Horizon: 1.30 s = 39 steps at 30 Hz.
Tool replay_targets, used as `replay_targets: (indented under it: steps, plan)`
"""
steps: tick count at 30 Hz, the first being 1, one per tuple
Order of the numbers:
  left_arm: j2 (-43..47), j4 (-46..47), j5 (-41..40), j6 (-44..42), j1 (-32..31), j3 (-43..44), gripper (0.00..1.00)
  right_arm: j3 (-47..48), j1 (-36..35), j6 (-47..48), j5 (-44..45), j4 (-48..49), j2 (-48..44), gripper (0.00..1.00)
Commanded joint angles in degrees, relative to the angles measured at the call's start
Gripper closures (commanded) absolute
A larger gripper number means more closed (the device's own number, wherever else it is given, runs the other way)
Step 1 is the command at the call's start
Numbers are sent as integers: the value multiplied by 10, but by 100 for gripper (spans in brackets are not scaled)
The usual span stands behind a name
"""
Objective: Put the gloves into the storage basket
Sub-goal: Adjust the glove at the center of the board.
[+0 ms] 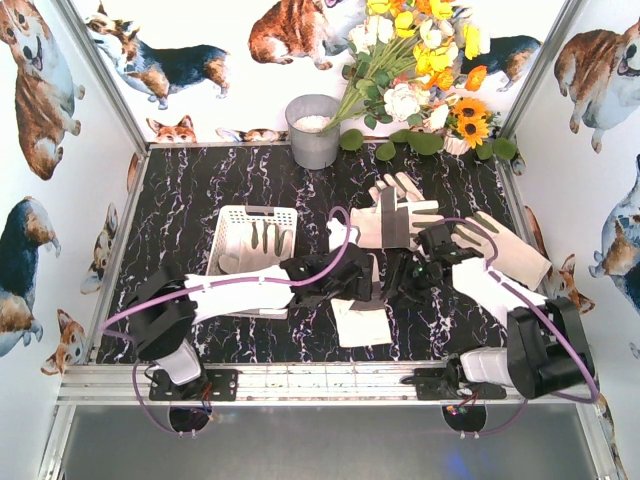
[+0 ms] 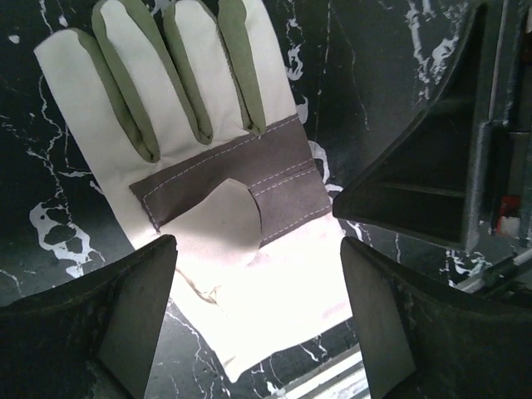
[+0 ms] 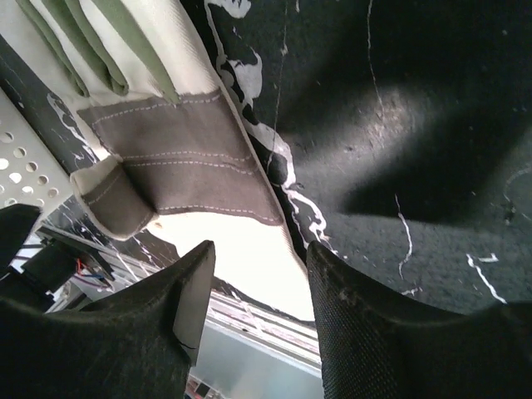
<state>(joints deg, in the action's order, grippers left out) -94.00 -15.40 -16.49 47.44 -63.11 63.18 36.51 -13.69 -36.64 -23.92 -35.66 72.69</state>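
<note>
Both sets of jaws hang released over a cream fabric glove with a grey palm patch (image 2: 208, 191) on the black marbled desk (image 1: 180, 190).

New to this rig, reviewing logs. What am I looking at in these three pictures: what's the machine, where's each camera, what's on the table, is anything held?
Two robot arms bolted at the table's near edge. The wide picture is from above and behind them. The other two come from cameras on each wrist, looking past the fingers.

On the black marble table: cream work gloves, a white slotted storage basket with a glove already inside, a grey bucket and flowers.

The left gripper and right gripper are both open over a glove; neither holds anything.
</note>
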Motion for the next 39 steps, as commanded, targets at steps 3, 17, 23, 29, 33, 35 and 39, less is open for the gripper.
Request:
replay_targets:
  steps: [3,17,23,29,33,35,39]
  plan:
    - [-50,25,6,8,-3,5,30,2,3,5,-22,65,37,52]
    - [-100,-14,-32,5,-3,22,61,46,3,31,-51,112,156,60]
    - [-95,-23,-47,9,-3,19,77,54,3,32,-61,122,181,63]
    - [-80,-12,-54,-1,-3,17,91,56,3,28,-69,135,197,64]
    - [-72,1,-53,-4,-3,15,99,53,3,11,-89,164,209,64]
    - [-71,4,-52,-3,-3,15,100,53,3,5,-99,174,217,64]
    - [-65,7,-52,-5,-3,14,100,54,3,3,-100,176,224,73]
